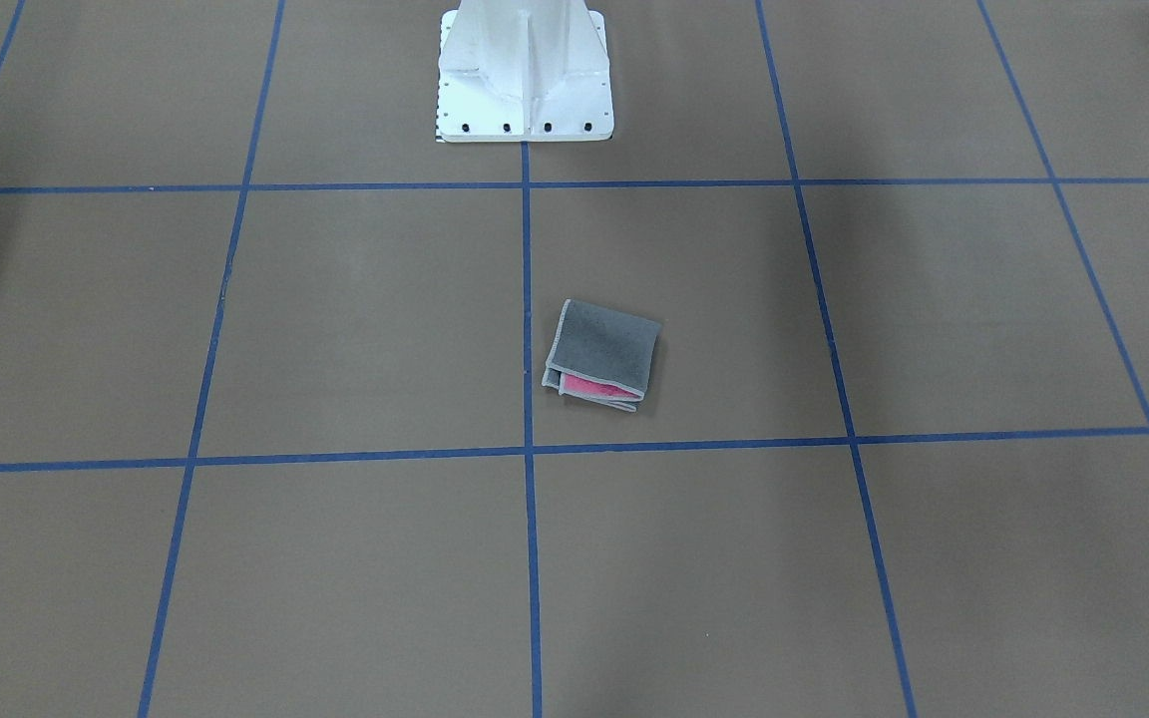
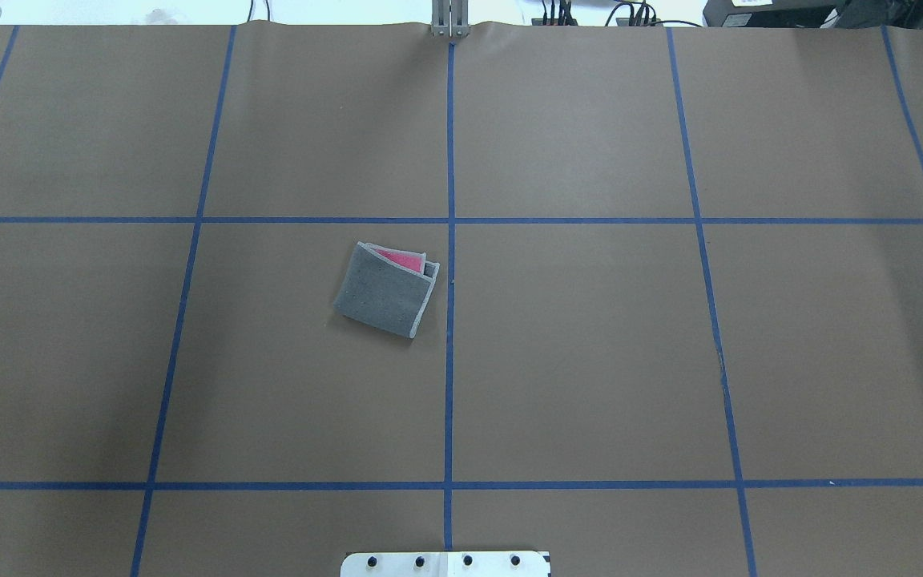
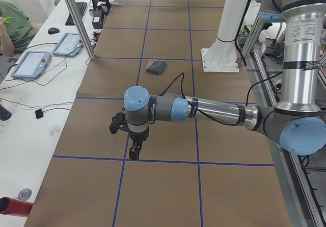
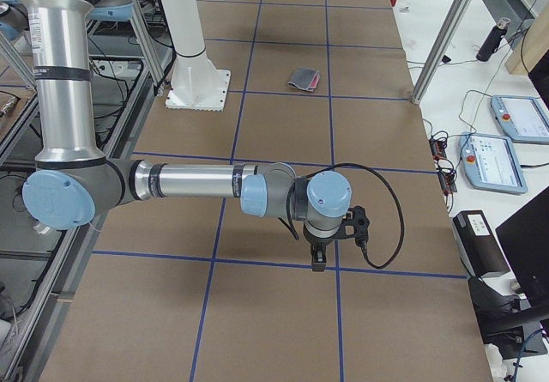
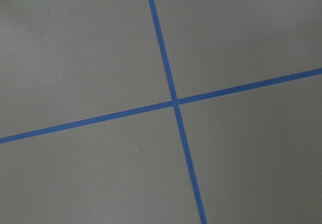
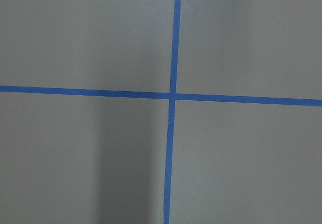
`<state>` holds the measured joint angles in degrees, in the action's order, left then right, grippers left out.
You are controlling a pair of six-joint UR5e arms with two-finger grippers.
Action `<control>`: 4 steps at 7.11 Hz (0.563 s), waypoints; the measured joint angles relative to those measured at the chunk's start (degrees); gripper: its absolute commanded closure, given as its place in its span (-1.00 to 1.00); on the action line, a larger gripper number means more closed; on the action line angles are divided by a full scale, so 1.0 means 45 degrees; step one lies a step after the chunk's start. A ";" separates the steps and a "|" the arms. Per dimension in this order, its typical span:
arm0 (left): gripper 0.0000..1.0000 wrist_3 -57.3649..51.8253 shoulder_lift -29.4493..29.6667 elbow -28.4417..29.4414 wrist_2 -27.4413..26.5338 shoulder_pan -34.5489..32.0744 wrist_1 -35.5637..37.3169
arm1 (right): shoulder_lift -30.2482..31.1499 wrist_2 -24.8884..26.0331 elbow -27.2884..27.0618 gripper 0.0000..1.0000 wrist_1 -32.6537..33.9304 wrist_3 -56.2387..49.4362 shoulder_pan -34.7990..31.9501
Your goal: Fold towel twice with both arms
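The towel [image 1: 602,354] lies folded into a small square near the table's middle, dark grey face up, with a strip of pink showing at one open edge. It also shows in the overhead view [image 2: 387,290] and, far off, in both side views [image 3: 156,66] [image 4: 304,78]. My left gripper [image 3: 134,153] hangs over the table's left end, far from the towel. My right gripper [image 4: 318,260] hangs over the right end, also far from it. Both show only in the side views, so I cannot tell whether they are open or shut. Both wrist views show only brown table and blue tape.
The white pedestal base [image 1: 525,80] stands at the robot's edge of the table. Blue tape lines [image 2: 450,240] divide the brown tabletop into squares. Metal frame posts [image 3: 76,18] and a desk with tablets [image 3: 30,64] and a person border the operators' side.
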<state>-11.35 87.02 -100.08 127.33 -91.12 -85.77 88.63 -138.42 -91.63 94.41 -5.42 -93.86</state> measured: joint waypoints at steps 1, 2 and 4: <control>-1.00 0.0224 -0.0172 0.0040 0.0017 -0.0010 -0.0142 | 0.0012 0.0016 -0.0004 -1.00 -0.0006 0.0021 -0.0001; -1.00 0.0672 -0.0272 0.0039 0.0340 -0.0006 -0.0296 | 0.0036 0.0037 -0.0008 -1.00 -0.0020 0.0028 -0.0001; -1.00 0.1255 -0.0379 0.0066 0.1168 0.0059 -0.0710 | 0.0104 0.0071 -0.0009 -1.00 -0.0038 0.0033 0.0001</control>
<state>-5.70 85.31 -99.78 132.59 -90.85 -88.97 89.09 -138.11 -91.67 94.24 -5.28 -93.85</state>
